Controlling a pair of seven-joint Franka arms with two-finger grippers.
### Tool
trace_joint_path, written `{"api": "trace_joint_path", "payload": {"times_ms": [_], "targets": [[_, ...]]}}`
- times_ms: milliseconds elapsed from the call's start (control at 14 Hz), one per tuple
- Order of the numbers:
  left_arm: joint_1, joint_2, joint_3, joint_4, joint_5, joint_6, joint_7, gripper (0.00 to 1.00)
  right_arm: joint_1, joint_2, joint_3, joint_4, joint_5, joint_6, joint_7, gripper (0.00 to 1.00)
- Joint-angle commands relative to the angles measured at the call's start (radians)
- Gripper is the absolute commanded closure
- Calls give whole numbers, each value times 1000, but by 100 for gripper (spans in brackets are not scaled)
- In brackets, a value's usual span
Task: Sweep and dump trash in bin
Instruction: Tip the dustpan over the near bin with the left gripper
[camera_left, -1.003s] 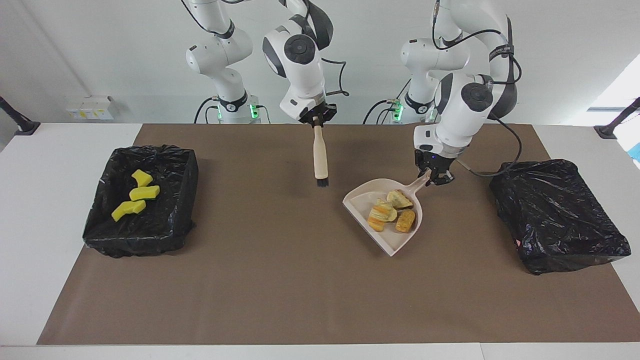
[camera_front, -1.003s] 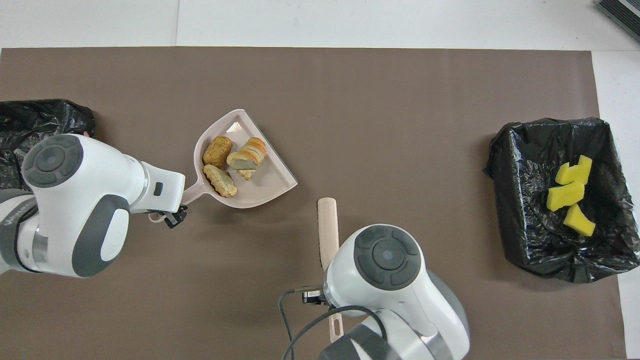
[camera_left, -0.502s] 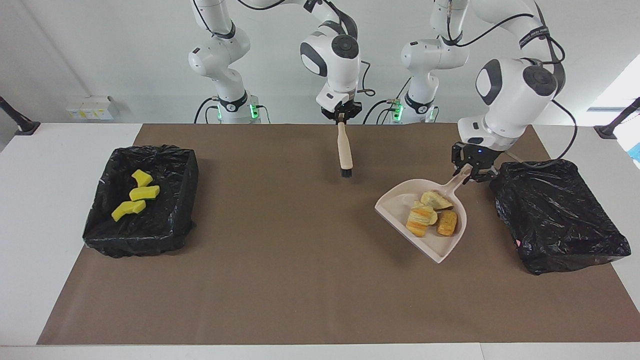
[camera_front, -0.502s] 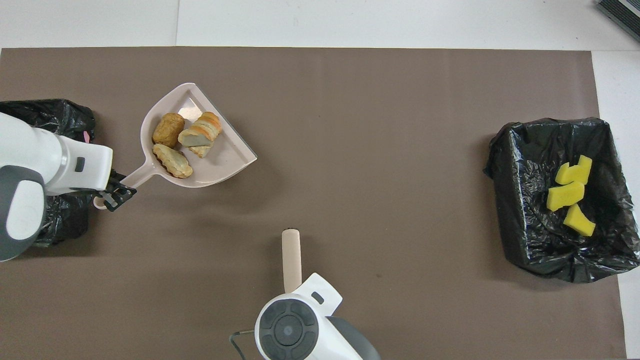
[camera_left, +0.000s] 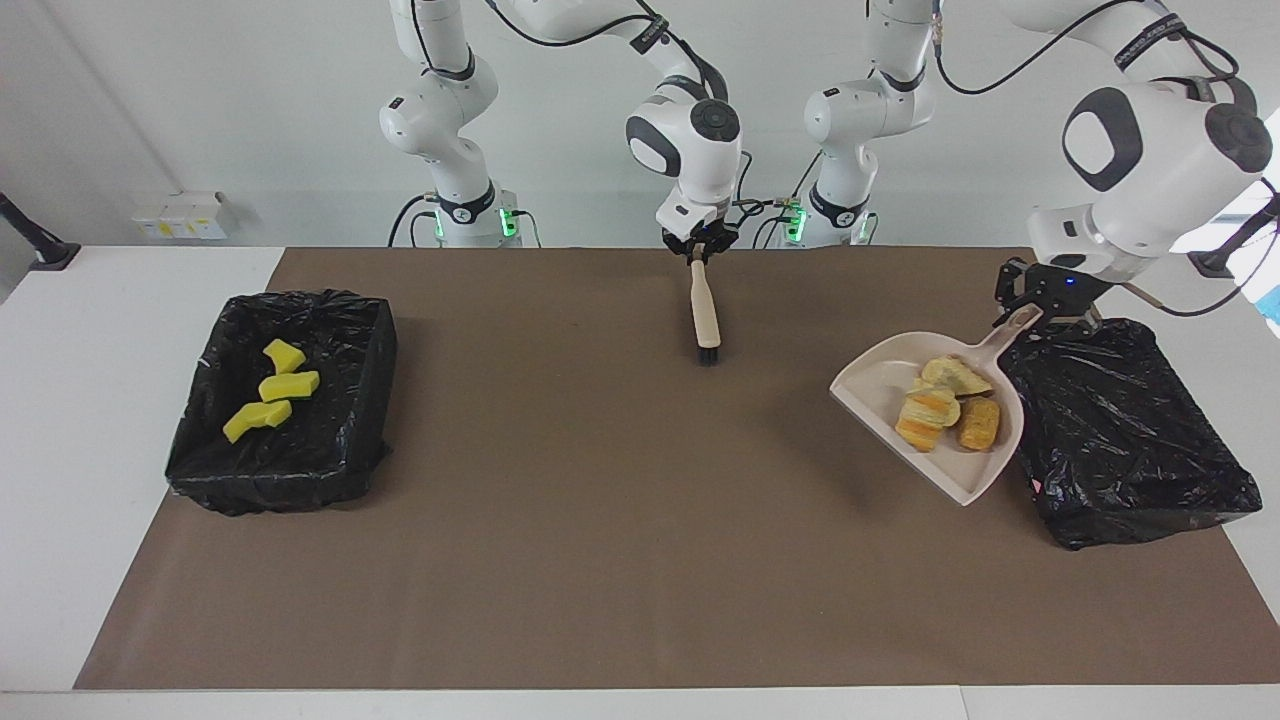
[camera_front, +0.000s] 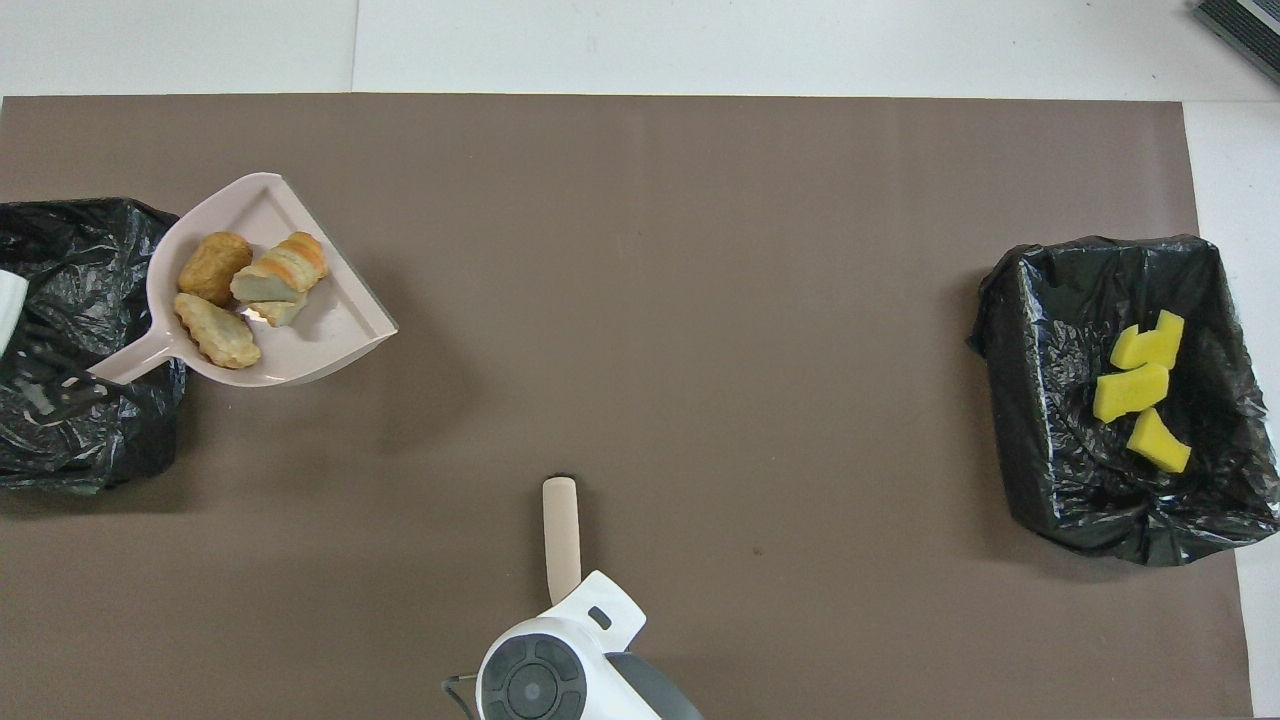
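The pale pink dustpan (camera_left: 878, 386) (camera_front: 300, 345) hangs tilted in the air with three tan and orange-brown pieces of trash (camera_left: 940, 405) (camera_front: 250, 290) lying in it. My left gripper (camera_left: 1030, 316) is shut on its handle, over the edge of the black-lined bin (camera_left: 1130, 450) (camera_front: 80, 440) at the left arm's end. The pan's body is over the mat beside that bin. My right gripper (camera_left: 703, 250) is shut on the top of the wooden brush (camera_left: 706, 312) (camera_front: 561, 535), whose bristles touch the mat close to the robots.
A second black-lined bin (camera_left: 370, 390) (camera_front: 1010, 400) stands at the right arm's end of the table. Three yellow sponge pieces (camera_left: 272, 390) (camera_front: 1140, 395) lie in it. A brown mat (camera_left: 600, 520) covers the table between the two bins.
My left arm has carried the loaded dustpan across the mat to the bin at its own end. My right arm has drawn the brush back toward the robots.
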Motion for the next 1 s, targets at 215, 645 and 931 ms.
{"api": "trace_joint_path", "payload": {"times_ms": [215,645,931], "targets": [[241,137,-7,240,17,-70,281,100,-81,-23,-4,176,-94,-261,0,0],[328,149,0,266,266,46,496,100,-299,-27,-13,449,-114,-628,-384,0],[319,155,-1,263,400,128,496,100,-469,-29,-16,543,-154,-738,-602,0]]}}
